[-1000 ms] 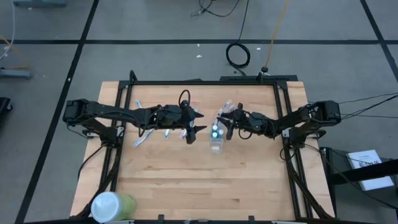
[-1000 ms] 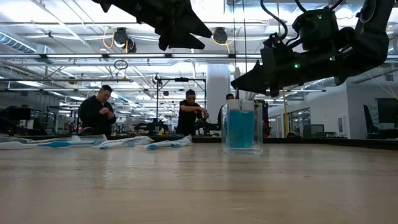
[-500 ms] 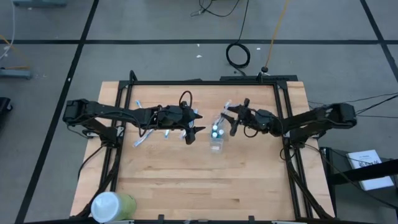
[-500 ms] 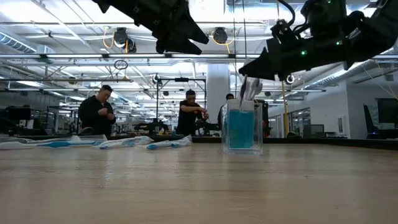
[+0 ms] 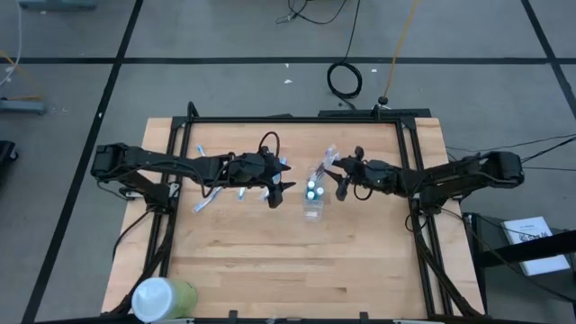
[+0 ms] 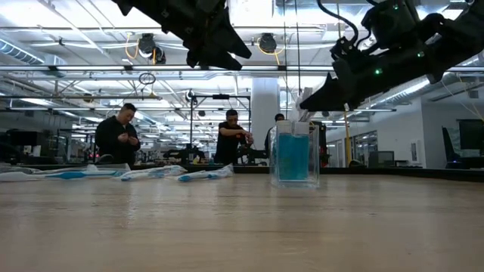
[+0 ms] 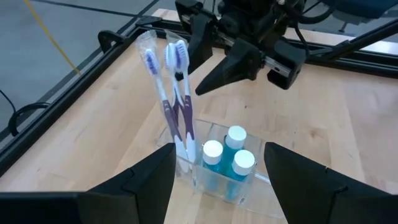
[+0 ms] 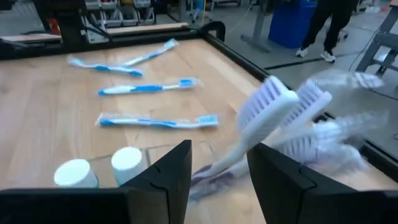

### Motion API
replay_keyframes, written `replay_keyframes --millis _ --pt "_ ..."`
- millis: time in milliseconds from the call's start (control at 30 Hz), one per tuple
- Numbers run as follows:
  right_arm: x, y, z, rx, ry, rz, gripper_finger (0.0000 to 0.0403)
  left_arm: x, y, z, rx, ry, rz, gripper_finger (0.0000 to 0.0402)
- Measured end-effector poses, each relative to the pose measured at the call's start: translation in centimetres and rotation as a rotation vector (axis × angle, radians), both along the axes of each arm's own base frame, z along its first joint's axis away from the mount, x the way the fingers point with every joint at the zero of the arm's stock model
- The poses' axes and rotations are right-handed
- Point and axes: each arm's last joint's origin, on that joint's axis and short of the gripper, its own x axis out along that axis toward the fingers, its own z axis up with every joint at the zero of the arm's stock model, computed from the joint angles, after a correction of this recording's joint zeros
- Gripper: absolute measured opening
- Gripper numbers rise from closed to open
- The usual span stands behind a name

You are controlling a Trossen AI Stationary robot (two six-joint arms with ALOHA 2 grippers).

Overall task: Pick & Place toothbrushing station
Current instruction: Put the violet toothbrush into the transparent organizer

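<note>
- since a second ago my right arm has drawn back a little, and its right gripper [image 5: 339, 183] now sits a bit back from the brush tops, not right beside them like before.
- my left arm has not moved. its left gripper [image 5: 279, 191] hangs above the wood on the other side of the cup, jaws wide open, holding nothing.
- the right gripper's jaws are partly open. in the right wrist view the brush heads show just past the fingers [image 8: 161, 186], but i see nothing pinched between them, so i think it has let go.
- the small clear cup [image 7: 217, 171] stands upright near the middle of the table, between my two grippers.
- three purple brushes [image 7: 177, 93] in clear wrap stand in the cup, leaning a bit.
- three little blue tubes with white caps [image 7: 227, 152] stand in the cup next to them.
- four blue-and-white brushes [image 8: 146, 93] lie flat on the wood, well apart from the cup.
- so i think one more brush just went in, and the flat ones are next.
</note>
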Motion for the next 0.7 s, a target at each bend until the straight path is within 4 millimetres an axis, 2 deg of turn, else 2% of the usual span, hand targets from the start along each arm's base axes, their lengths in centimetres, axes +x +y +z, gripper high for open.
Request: replay_keyframes --millis 300,700 --pt "0.1 0.2 -0.4 0.027 0.034 0.073 0.0146 0.0 0.0 0.0 0.0 -0.001 0.0 0.0253" --pt "-1.4 0.3 2.6 -0.013 -0.102 0.034 0.0146 0.0 0.0 0.0 0.001 0.006 -0.001 0.0253"
